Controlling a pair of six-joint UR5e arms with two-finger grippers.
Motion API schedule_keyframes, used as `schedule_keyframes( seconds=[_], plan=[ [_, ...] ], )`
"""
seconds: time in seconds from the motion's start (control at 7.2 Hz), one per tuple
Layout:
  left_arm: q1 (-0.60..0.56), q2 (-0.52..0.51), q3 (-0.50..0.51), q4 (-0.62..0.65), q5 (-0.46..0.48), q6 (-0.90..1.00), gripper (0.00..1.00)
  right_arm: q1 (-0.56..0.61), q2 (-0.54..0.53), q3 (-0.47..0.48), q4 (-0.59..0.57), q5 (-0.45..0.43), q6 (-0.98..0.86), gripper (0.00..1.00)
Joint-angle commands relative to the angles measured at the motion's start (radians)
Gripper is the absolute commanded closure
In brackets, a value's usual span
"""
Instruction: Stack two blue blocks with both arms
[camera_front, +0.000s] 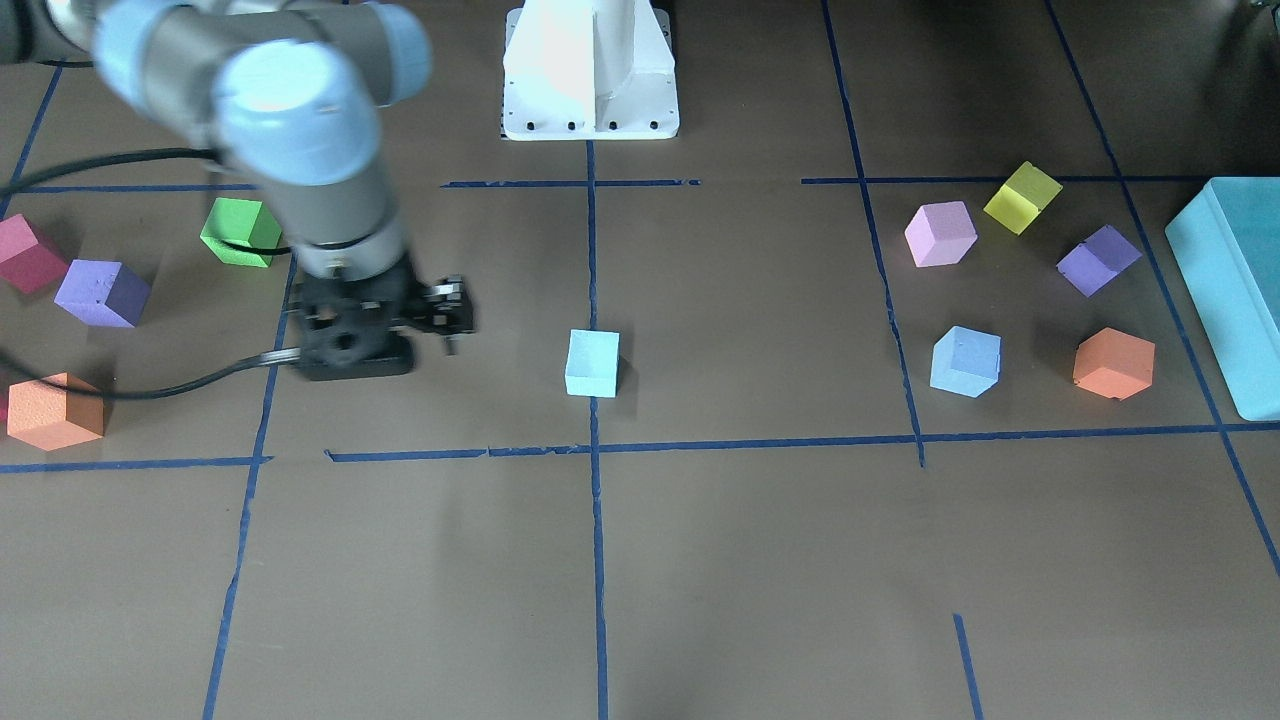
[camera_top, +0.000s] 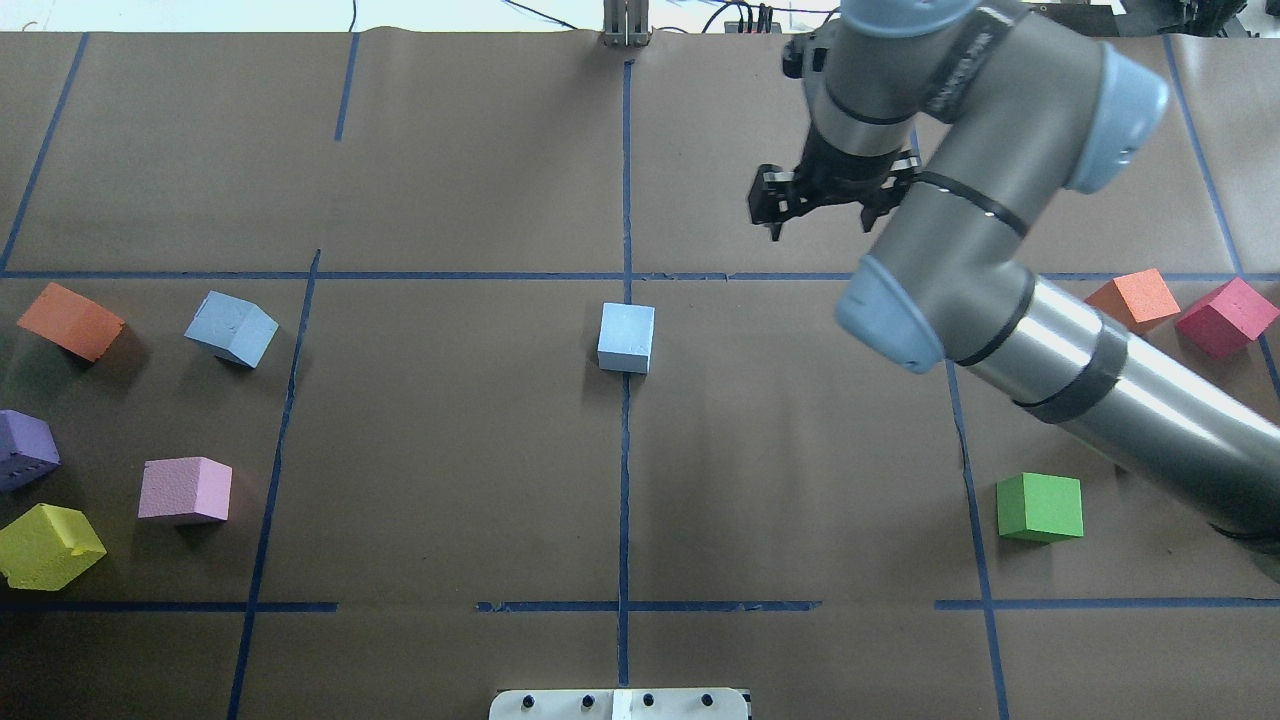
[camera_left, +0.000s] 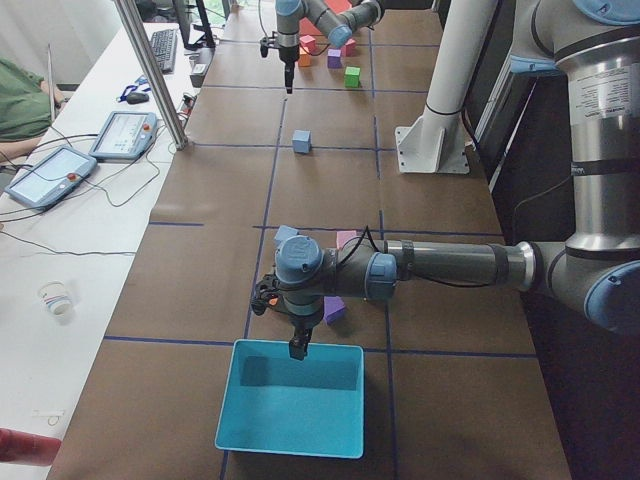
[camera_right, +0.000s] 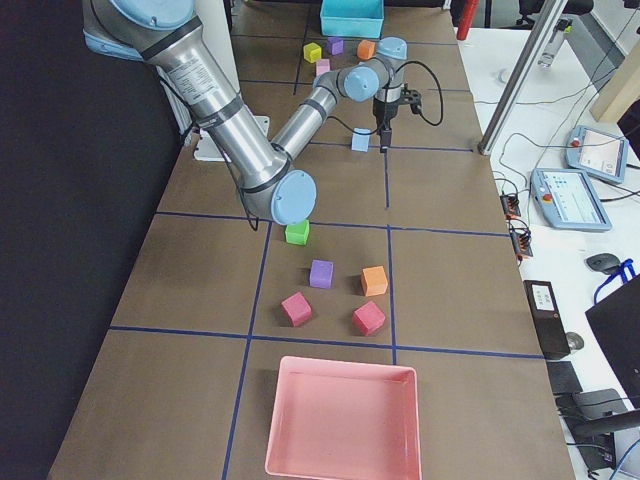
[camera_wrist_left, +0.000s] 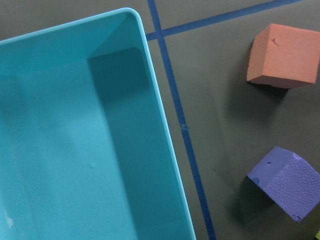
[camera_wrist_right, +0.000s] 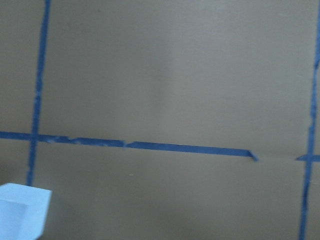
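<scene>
Pincer of the right arm (camera_top: 823, 228) stood with its two fingers apart and nothing between them, so no block was held. As I judge it, the task was only at its early part. The central blue block (camera_top: 627, 337) sat alone on the table (camera_top: 450, 450) at the middle of the overhead view, on the vertical tape line. The second blue block (camera_top: 231, 328) lay well apart at the left of that view, near an orange cube (camera_top: 70, 320). Nothing was stacked; one block had yet to be picked up, carried and set on the other. The right arm (camera_top: 960, 200) stretched in from the lower right of the overhead view, bent at the elbow, wrist turned down. Its pincer hung over bare table, up and to the right of the central blue block, not touching it. The left arm (camera_left: 450, 265) lay low across the left side view, and the left pincer (camera_left: 298, 348) pointed down over the turquoise box (camera_left: 290, 410). Whether that pincer was apart or together I cannot tell.
</scene>
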Motion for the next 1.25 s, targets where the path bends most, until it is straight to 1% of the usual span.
schedule_keyframes(
  seconds=[0.0,0.14,0.28,0.42,0.56,0.69,0.83,0.97,1.11],
  plan=[
    [0.0,-0.009,-0.01,0.0,0.017,-0.003,0.0,0.203,-0.295,0.154,-0.003,0.128,-0.412,0.0],
    [0.0,-0.019,-0.01,0.0,0.019,-0.003,0.0,0.269,-0.422,0.2,-0.002,0.136,-0.568,0.0],
    [0.0,-0.035,-0.01,0.005,0.019,-0.003,0.0,0.361,-0.525,0.214,0.016,0.148,-0.726,0.0],
    [0.0,-0.038,-0.01,-0.005,0.005,0.0,0.0,0.483,-0.635,0.211,0.02,0.198,-0.922,0.0],
    [0.0,-0.064,-0.018,-0.043,-0.01,0.0,0.0,0.6,-0.738,0.203,0.02,0.23,-1.105,0.0],
    [0.0,-0.071,-0.018,-0.085,-0.011,-0.003,0.0,0.673,-0.817,0.202,0.02,0.231,-1.212,0.0],
    [0.002,-0.106,-0.016,-0.078,-0.02,-0.005,0.0,0.698,-0.886,0.196,0.055,0.231,-1.223,0.0],
    [0.005,-0.151,-0.001,-0.074,-0.091,-0.096,0.0,0.699,-0.899,0.177,0.108,0.232,-1.178,0.0],
    [0.035,-0.156,-0.015,-0.086,-0.16,-0.285,0.0,0.699,-0.887,0.177,0.153,0.231,-1.063,0.0]
  ],
)
